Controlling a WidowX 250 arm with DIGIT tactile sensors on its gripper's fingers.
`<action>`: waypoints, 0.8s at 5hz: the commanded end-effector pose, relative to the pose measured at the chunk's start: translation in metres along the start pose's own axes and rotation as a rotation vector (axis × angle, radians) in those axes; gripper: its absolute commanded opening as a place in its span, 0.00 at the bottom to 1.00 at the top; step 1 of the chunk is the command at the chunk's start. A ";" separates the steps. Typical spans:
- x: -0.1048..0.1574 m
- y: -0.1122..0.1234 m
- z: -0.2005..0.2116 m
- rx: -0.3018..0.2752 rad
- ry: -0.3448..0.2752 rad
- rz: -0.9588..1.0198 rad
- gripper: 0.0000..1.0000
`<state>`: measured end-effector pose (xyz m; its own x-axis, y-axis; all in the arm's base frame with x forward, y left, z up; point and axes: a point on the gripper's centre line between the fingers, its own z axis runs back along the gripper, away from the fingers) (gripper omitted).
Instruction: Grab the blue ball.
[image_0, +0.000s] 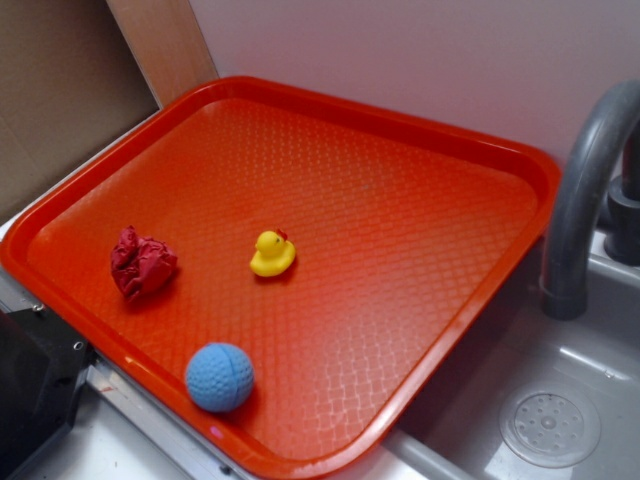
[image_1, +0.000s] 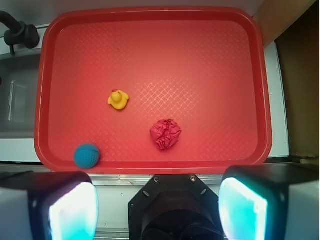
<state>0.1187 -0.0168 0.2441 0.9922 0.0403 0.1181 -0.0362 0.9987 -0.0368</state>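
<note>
Blue ball waits in a near corner of the red tray, not yet approached.

Seen from the wrist, the gripper hangs high and back from the tray's near rim, its two pads spread wide apart with nothing between them. The ball lies ahead of it and off toward the left pad in that view, just inside the rim, well apart from the duck and the red cloth. The step in hand looks like the opening reach. The next move likely calls for shifting sideways over the ball, then descending with the jaws straddling it. The tray's raised edge sits close beside the ball, so one finger may have little room there, and a round ball could roll if nudged off-centre.
</note>
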 end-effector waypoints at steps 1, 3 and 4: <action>0.000 0.000 0.000 0.000 0.000 0.000 1.00; -0.054 -0.100 -0.061 -0.039 0.022 0.004 1.00; -0.048 -0.113 -0.104 -0.051 0.036 0.159 1.00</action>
<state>0.0807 -0.1307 0.1334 0.9801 0.1880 0.0631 -0.1831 0.9802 -0.0757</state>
